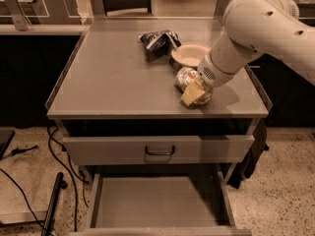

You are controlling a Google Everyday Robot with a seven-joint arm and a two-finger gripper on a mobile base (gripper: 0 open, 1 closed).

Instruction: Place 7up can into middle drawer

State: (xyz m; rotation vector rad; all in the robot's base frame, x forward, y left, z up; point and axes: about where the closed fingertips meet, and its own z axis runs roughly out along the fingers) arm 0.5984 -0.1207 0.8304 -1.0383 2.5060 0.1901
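**Can at the near right of the surface, under the gripper**

The 7up can (185,77) is seen on the grey surface (113,77), near its right front corner and just in front of the cream bowl (190,53). Its long axis appears to run from far left to near right, with a silvery end turned to the far left, though this is hard to make out. The near-right part of the can is hidden by the gripper (193,96), which is set down over it. It cannot be told whether the jaws are open or closed. The white arm (256,23) is cut off at the right edge. A dark snack bag (157,40) lies beyond the bowl to the left. The middle drawer (152,200) is pulled out below, its near edge cut off by the frame.
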